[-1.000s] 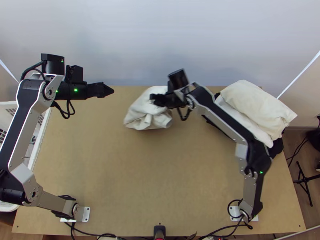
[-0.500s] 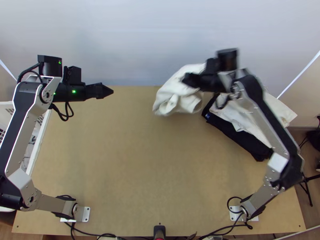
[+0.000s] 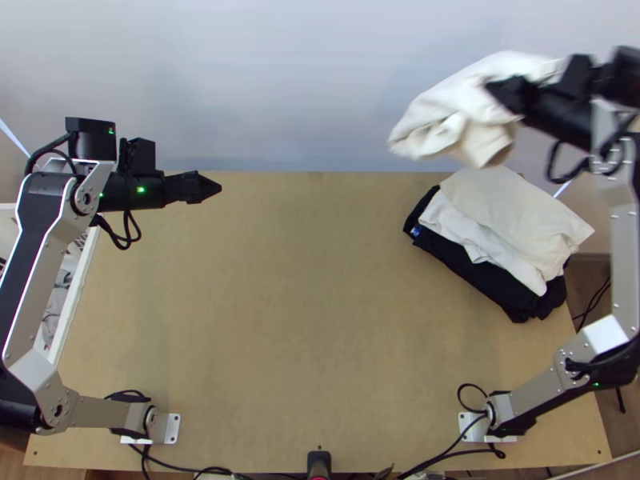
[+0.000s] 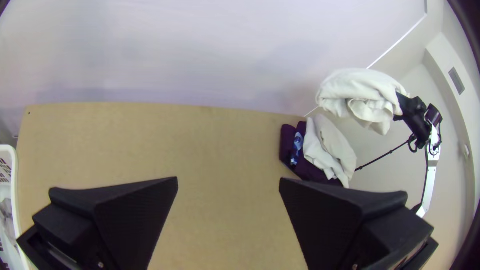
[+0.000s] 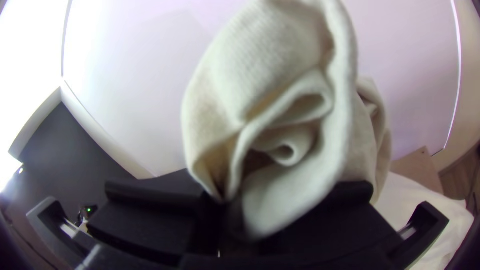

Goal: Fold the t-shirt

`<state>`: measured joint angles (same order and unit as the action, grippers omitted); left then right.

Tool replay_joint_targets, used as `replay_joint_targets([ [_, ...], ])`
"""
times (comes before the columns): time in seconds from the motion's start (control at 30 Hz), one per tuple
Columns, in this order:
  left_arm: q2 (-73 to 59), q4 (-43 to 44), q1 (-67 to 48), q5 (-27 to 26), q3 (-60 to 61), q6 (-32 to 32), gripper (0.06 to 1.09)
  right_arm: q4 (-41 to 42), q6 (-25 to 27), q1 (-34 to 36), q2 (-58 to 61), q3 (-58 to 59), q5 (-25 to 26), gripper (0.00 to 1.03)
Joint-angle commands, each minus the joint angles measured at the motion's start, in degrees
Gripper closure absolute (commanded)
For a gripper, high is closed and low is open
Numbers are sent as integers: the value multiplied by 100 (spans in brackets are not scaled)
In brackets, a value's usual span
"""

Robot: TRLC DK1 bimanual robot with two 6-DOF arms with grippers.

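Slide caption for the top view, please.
Right claw holds a bunched off-white cloth aloft near a pile of folded clothes.

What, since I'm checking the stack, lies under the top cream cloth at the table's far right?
Under the cream cloth a whiter layer shows, and below that dark fabric with a small blue patch. Their covered middles, and anything hidden between them, can't be seen.

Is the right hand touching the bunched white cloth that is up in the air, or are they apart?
Touching. The right wrist view shows the white cloth coming out from between the right hand's black fingers, pressed against them.
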<state>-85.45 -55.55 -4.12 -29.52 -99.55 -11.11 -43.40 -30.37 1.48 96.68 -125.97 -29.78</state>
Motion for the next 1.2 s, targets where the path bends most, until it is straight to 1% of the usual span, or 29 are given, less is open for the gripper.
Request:
replay_joint_targets([
  [0.0, 64, 18, -10, -10, 32, -22, 10, -20, 49, 925, -97, -200, -573, 100],
  [0.07, 64, 35, -27, -1, 32, -40, 10, -90, 172, 1057, -132, -77, -731, 100],
  [0.17, 72, 44, -45, -1, 14, -40, 10, -319, 523, 1188, -176, 99, -995, 100],
  [0.33, 72, 44, -45, -1, -12, -40, 10, -503, 1402, 1417, -343, 776, -1399, 100],
  [0.47, 90, 35, -36, -1, 6, -40, 10, -890, 1894, 1522, -378, 934, -1777, 100],
  [0.57, 99, 44, -27, -1, 6, -58, 10, -907, 2079, 1619, -370, 1022, -1891, 100],
  [0.77, 134, 44, -54, -1, 6, -145, 10, -907, 2308, 1812, -211, 1198, -1935, 100],
  [1.17, 336, 44, 34, -1, 120, -137, 10, -907, 3090, 2542, -150, 2340, -1917, 100],
])
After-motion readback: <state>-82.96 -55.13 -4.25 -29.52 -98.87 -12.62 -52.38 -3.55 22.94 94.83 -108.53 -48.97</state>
